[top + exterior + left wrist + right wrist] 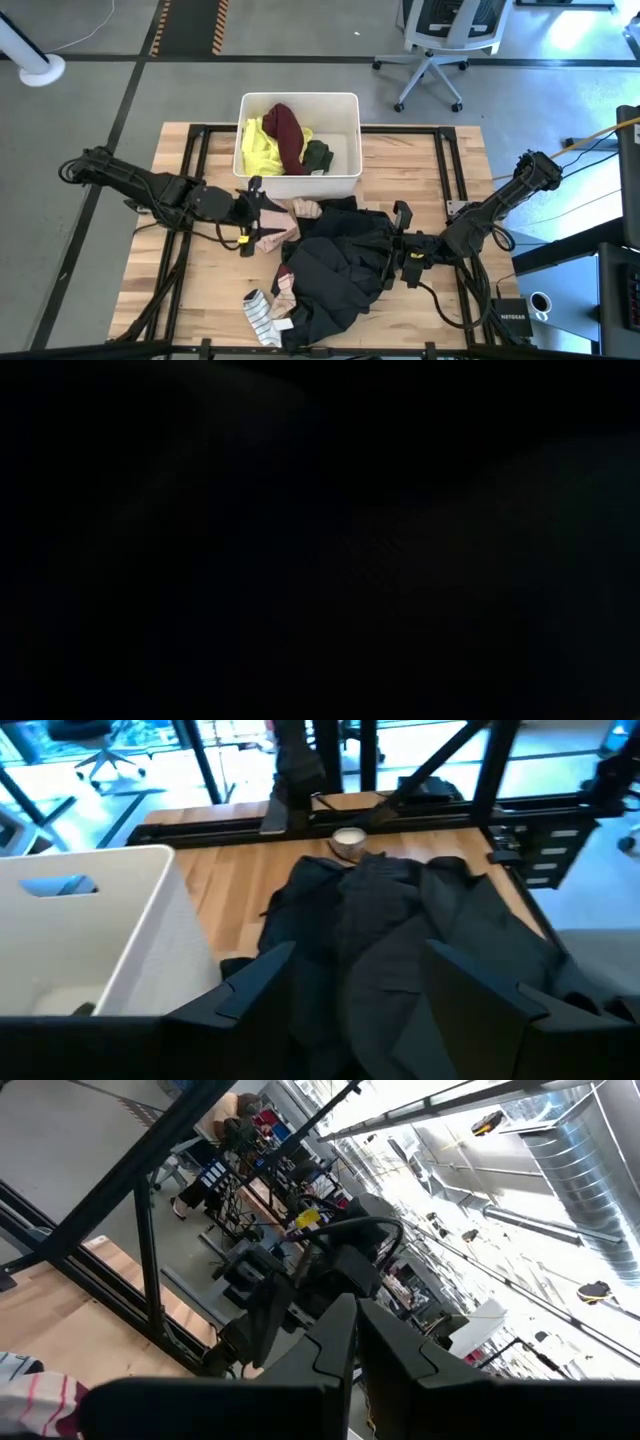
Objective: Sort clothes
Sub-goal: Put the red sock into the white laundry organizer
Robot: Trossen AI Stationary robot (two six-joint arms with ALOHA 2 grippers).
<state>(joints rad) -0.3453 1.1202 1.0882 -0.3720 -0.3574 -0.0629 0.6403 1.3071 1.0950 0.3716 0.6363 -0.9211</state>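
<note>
A white bin (345, 160) stands at the far middle of the wooden table (440, 190), holding a neon yellow garment (260, 150), a maroon garment (285, 130) and a dark green garment (318, 157). Near the bin, a large black garment (335, 265) lies heaped across the table's middle. A pale pink piece (272, 232) lies at its left edge, and a grey-white striped sock (262, 315) lies at the near left. The left gripper (250, 215) hovers just left of the black garment, over the pink piece, its 2 fingers (250, 985) spread apart with nothing between them. The right gripper (392, 245) sits at the heap's right edge, fingers (335, 1335) together; whether they pinch cloth cannot be told. The low view is entirely dark.
</note>
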